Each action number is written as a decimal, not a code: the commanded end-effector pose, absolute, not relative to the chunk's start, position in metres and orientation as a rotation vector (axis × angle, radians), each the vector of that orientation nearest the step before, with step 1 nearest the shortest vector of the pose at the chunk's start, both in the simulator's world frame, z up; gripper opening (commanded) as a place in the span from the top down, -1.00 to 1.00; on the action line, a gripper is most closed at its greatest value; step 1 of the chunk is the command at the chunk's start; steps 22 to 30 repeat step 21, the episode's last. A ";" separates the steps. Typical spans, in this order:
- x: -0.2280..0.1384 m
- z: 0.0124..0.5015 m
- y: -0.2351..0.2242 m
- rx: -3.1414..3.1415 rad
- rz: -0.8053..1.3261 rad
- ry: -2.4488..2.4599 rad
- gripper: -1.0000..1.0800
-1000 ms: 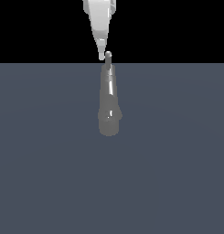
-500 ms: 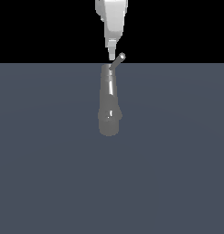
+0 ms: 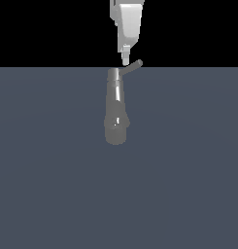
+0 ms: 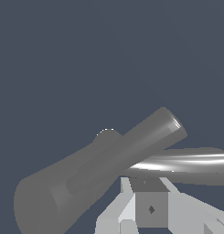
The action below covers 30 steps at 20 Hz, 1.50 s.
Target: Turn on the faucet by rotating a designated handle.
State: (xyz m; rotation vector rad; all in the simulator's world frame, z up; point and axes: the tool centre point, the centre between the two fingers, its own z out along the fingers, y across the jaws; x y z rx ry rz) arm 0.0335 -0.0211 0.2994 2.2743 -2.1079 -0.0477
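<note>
1. The faucet [image 3: 115,112] stands on a flat blue-grey surface [image 3: 52,185], near the middle of the exterior view. Its rounded wider end is nearest the camera; its narrow cap end lies at the surface's far edge.
2. The handle [image 3: 132,67] is a thin grey rod projecting from the cap end. It slants up toward the exterior view's right.
3. The white gripper [image 3: 125,61] comes down from above. Its tip sits just beside the handle, on the handle's left in the exterior view. Contact cannot be confirmed.
4. Gripper state: only a single narrow tip is visible in the exterior view, and the wrist view shows white finger bodies [image 4: 131,210] but not their ends. Whether the fingers are spread or closed cannot be told.
5. In the wrist view the faucet [image 4: 77,183] and a shiny grey rod fill the lower frame, close to the camera.
</note>
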 end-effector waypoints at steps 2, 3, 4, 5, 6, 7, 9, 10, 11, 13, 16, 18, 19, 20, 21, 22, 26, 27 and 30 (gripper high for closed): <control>0.040 0.290 -0.042 2.247 -0.051 -2.125 1.00; 0.042 0.289 -0.044 2.245 -0.051 -2.126 1.00; 0.043 0.288 -0.047 2.244 -0.050 -2.127 1.00; 0.045 0.287 -0.050 2.242 -0.050 -2.128 1.00; 0.047 0.286 -0.053 2.241 -0.050 -2.129 1.00; 0.048 0.285 -0.055 2.240 -0.050 -2.130 1.00; 0.052 0.284 -0.061 2.237 -0.050 -2.133 1.00; 0.053 0.283 -0.064 2.235 -0.050 -2.134 1.00; 0.055 0.282 -0.066 2.234 -0.050 -2.135 1.00; 0.058 0.280 -0.072 2.231 -0.050 -2.137 1.00; 0.063 0.278 -0.080 2.227 -0.050 -2.140 1.00; 0.066 0.276 -0.085 2.224 -0.049 -2.142 1.00; 0.068 0.275 -0.088 2.222 -0.049 -2.143 1.00; 0.070 0.274 -0.091 2.221 -0.049 -2.144 1.00; 0.070 0.274 -0.091 2.221 -0.049 -2.144 1.00; 0.070 0.274 -0.091 2.221 -0.049 -2.144 1.00; 0.070 0.274 -0.091 2.221 -0.049 -2.144 1.00; 0.070 0.274 -0.091 2.221 -0.049 -2.144 1.00; 0.070 0.274 -0.091 2.221 -0.049 -2.144 1.00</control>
